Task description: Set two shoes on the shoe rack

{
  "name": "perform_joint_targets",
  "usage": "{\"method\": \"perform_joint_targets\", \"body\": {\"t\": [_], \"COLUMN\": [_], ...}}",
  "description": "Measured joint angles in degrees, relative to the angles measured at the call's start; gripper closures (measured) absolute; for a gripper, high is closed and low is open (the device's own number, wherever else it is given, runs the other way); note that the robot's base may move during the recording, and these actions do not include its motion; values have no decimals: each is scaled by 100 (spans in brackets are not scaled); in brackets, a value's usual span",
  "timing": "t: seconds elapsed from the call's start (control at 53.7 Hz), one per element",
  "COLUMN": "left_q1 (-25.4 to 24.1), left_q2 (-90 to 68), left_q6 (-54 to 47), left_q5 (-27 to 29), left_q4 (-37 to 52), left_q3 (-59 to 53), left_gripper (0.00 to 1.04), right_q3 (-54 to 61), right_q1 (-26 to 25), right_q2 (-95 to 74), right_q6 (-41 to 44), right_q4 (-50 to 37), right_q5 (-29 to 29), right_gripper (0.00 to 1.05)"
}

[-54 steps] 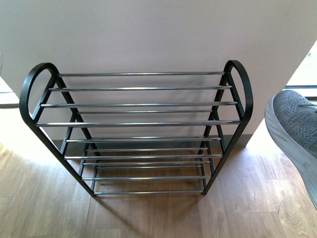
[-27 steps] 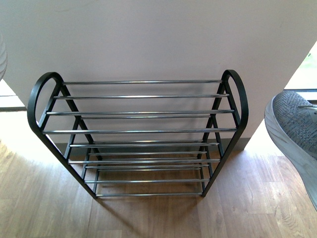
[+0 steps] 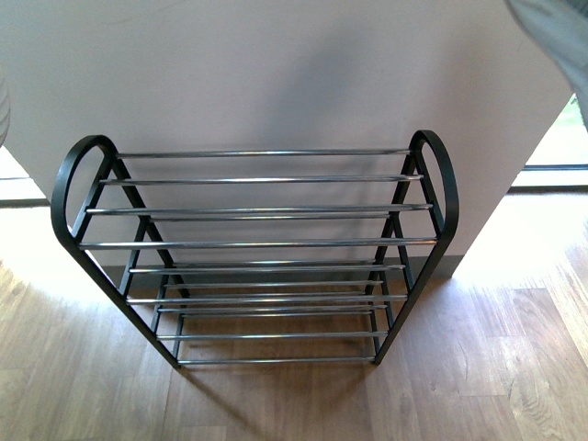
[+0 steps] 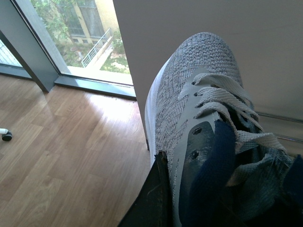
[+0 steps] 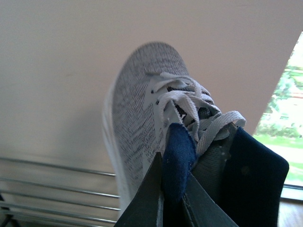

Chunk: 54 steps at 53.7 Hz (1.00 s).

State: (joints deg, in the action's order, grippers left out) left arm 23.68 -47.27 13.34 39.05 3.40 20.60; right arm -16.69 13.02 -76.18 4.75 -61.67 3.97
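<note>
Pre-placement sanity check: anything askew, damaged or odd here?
Nothing stands out. The shoe rack stands upright and square against the wall. The left end effector and right end effector each clamp an undamaged grey sneaker.

My body camera looks forward and down at the shoe rack (image 3: 257,243) against the wall (image 3: 276,73), fairly near. My wrist cameras sit close behind the left shoe (image 4: 199,109) and right shoe (image 5: 142,109), facing that wall; both catch rack bars
</note>
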Motion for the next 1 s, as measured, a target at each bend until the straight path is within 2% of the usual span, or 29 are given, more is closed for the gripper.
{"method": "perform_joint_targets", "body": {"t": [0.223,0.391,0.688,1.005], "left_q1": [0,0,0,0], "left_q2": [0,0,0,0], "left_q6": [0,0,0,0], "left_q5": [-2,-2,-2,-2], "left_q4": [0,2,2,2], "left_q3": [0,0,0,0], "left_gripper": [103,103,103,103], "right_q3": [-1139,-1794,-2802,-3624], "right_q1": [743,1036,1099,960], "right_q2": [-1368,-2098,-3626,-5115], "right_q6": [-203,-448,-1250,-1351], "right_q4": [214,457,638,745], "right_q5": [437,658,953,1316], "right_gripper": [103,103,103,103]}}
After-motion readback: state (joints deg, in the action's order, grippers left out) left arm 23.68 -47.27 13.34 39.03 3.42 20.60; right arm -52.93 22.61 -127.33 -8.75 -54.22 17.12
